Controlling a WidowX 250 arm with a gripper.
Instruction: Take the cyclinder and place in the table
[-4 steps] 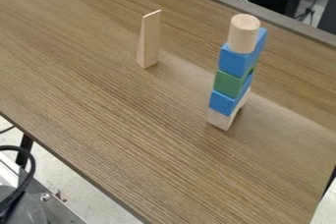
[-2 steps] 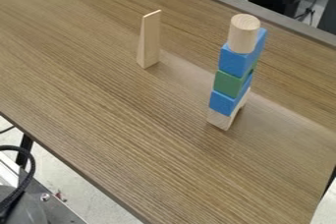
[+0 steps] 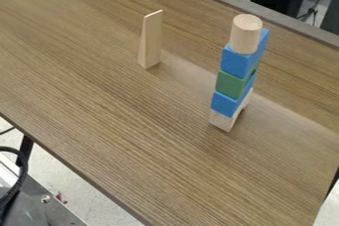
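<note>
Cylinder sits atop the stack, lift and table placement both to come! My gripper: apart or together, I can't tell.

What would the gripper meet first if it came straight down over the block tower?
Probably the wooden cylinder, which stands on the top blue block, though one slanted view leaves exact alignment unclear.

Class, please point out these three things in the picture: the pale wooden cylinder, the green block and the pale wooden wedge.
Pale wooden cylinder point(image 3: 245, 36): camera view, curved side.
Green block point(image 3: 230, 84): camera view, front face.
Pale wooden wedge point(image 3: 152, 40): camera view, broad face.
</note>
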